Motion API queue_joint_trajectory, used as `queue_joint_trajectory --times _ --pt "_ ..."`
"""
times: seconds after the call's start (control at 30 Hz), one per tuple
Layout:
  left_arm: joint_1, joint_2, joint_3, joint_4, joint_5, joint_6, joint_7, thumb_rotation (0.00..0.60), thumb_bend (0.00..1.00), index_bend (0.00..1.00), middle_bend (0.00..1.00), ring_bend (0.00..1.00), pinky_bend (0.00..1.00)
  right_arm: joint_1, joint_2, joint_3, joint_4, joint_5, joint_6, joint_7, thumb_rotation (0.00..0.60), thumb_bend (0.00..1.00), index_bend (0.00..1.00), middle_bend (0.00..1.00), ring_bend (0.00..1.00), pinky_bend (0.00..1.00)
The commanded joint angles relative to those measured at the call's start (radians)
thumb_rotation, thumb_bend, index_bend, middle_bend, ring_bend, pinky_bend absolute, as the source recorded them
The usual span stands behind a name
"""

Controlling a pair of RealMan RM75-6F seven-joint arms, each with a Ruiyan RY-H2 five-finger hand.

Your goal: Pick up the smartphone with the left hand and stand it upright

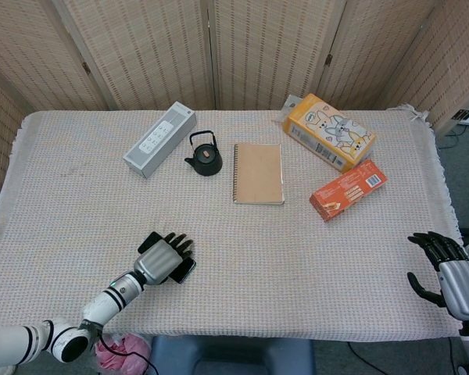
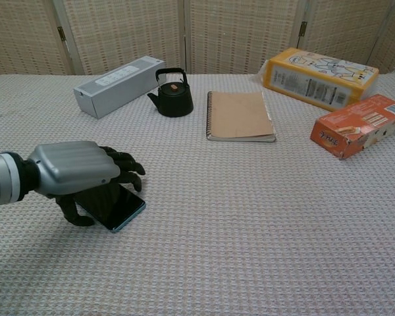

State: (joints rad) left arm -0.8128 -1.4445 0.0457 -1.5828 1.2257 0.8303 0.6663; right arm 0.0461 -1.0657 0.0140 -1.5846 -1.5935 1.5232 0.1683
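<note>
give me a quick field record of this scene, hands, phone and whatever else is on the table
left hand: palm down over the smartphone, fingers and thumb on either side of it
smartphone: flat on the tablecloth, near front left, not yet lifted
right hand: off the table's right edge, fingers apart, holding nothing
back row: grey box, black teapot, notebook
right side: yellow box, orange box
surface: woven tablecloth

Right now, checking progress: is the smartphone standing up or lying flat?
Lying flat: the smartphone rests screen-up on the tablecloth under the left hand.
</note>
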Motion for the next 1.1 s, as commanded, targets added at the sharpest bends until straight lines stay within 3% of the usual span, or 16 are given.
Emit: queue_joint_trajectory --times 0.03,0.33,0.6,1.1 --pt "-0.002 -0.005 0.0 0.004 -0.01 -0.005 0.006 0.6 0.25 0.23 0.1 0.09 0.17 -0.001 -0.001 0.0 0.003 0.001 0.001 0.002 0.6 0.3 0.22 0.19 0.14 0.18" --pt "-0.01 -0.013 -0.003 0.003 -0.034 -0.01 0.017 0.6 0.26 0.27 0.1 0.09 0.17 -0.004 -0.003 -0.001 0.009 -0.001 0.004 0.01 0.6 0.3 0.22 0.19 0.14 0.18" --pt "-0.003 -0.026 -0.01 0.018 -0.008 -0.001 -0.048 0.6 0.3 0.37 0.1 0.09 0.17 -0.007 -0.004 -0.001 0.015 0.001 0.008 0.016 0.6 0.3 0.22 0.19 0.14 0.18" --pt "0.006 0.087 -0.105 -0.096 0.085 -0.047 -0.545 0.6 0.31 0.4 0.1 0.1 0.17 -0.014 -0.01 -0.001 0.031 -0.001 0.019 0.038 0.6 0.3 0.22 0.19 0.14 0.18"
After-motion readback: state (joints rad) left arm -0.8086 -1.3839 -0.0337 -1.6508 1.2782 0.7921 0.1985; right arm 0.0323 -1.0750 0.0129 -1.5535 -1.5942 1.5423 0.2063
